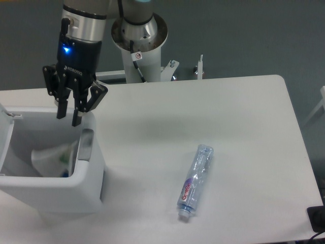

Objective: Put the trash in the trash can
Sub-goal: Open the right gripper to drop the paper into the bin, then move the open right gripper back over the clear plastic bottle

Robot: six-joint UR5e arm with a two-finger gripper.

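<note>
The white trash can (89, 190) stands at the front left of the table with its lid swung open. A white crumpled wrapper (48, 157) lies inside it. My gripper (68, 116) hangs just above the can's back right rim, open, with nothing between its fingers. The clear plastic bottle (195, 181) with a blue-pink label and white cap lies on the table to the right of the can, cap toward the front edge.
The arm's base column (139, 38) stands behind the table's back edge, with small metal brackets (198, 68) beside it. A dark object (317, 218) shows at the front right corner. Something blue-green (64, 160) lies inside the can.
</note>
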